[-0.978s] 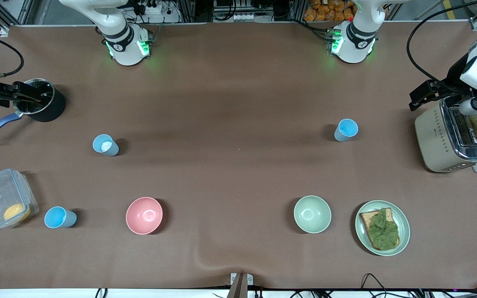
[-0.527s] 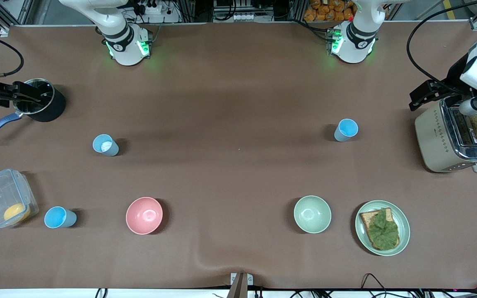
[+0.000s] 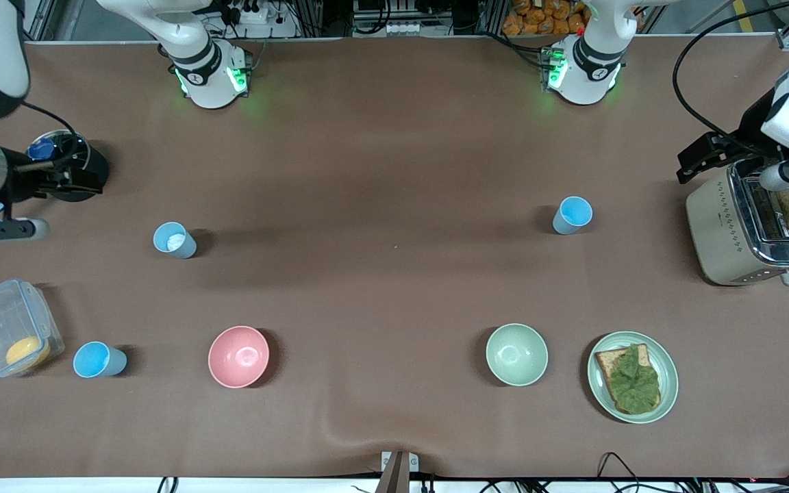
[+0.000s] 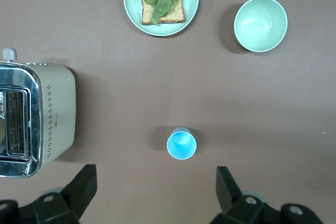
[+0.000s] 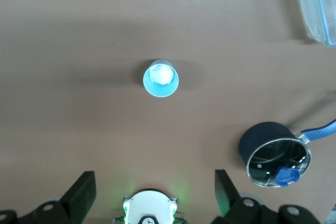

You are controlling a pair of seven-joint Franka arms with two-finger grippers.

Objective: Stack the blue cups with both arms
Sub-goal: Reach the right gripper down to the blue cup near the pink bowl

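Three tapered light-blue plastic cups are seen apart, upright on table: pale, whitish-inside cup [image 3: 174,240] and brighter cup [image 3: 98,360] twd right arm's end, third cup [image 3: 572,215] twd left arm's. Left gripper [image 4: 155,192] over third cup, right gripper [image 5: 152,192] over pale cup; both jaws spread wide, nothing held.

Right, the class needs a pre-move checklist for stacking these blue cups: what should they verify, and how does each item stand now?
1. Left gripper open, up over the table by the toaster: ok.
2. Right gripper open, up over the table by the black pot: ok.
3. Sky-blue cup near the toaster upright, empty: ok.
4. Paler cup upright: ok.
5. Paler cup empty: no; white item inside.
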